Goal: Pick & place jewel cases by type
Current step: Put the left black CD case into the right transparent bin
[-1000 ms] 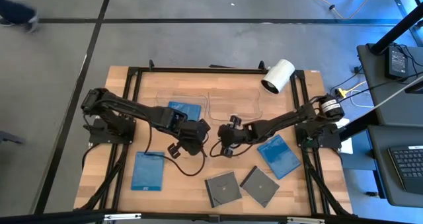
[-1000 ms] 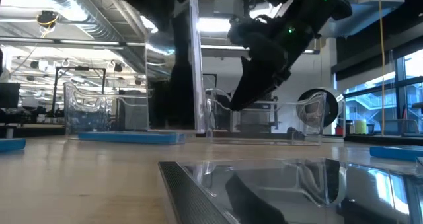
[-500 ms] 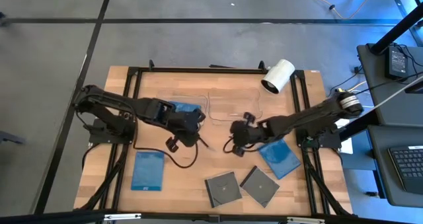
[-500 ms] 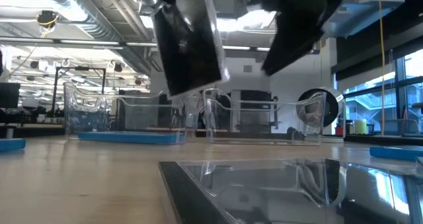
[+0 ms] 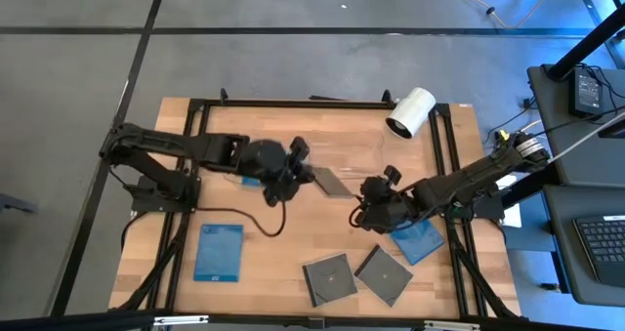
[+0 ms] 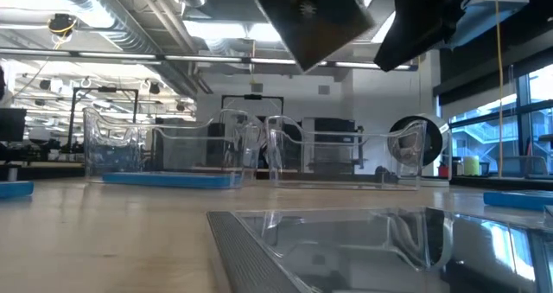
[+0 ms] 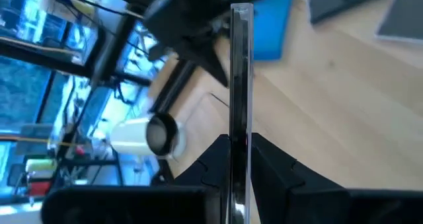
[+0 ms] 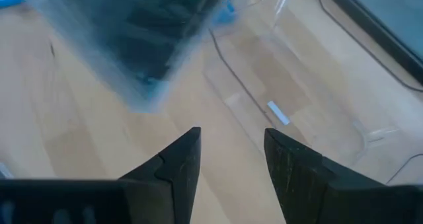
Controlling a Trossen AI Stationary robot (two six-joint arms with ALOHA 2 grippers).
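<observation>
A dark grey jewel case [image 5: 332,182] hangs in the air over the table's middle, with my left gripper [image 5: 305,173] shut on it; in the low view the case [image 6: 315,21] is tilted, high above the tabletop. My right gripper [image 5: 367,207] stands open to the right of it, with nothing between its fingers [image 8: 182,161]. One blue case [image 5: 219,251] lies flat near the left front. Another blue case [image 5: 420,238] lies at the right. A third blue case [image 5: 252,180] shows partly under my left arm. Two dark cases [image 5: 328,277] [image 5: 383,274] lie flat near the front edge. My left gripper pinches the dark case by one edge [image 7: 238,151] between its two fingers [image 7: 268,161], which stand on the case's two flat faces. The fingers come from the table's left, slanting a little downward. The case sticks out beyond them toward the right, tilted and lifted clear.
Clear shallow trays [image 5: 347,155] stand at the far middle; the low view shows their walls [image 6: 259,150]. A white cylinder [image 5: 410,111] sits at the far right on the black frame. Bare wood lies between the trays and the front cases.
My left gripper has risen and gone toward the far edge and a little right with the dark case. The case stood upright on edge and is now tipped over, higher above the table. My right gripper has drawn back toward the table's right edge and risen, staying open.
</observation>
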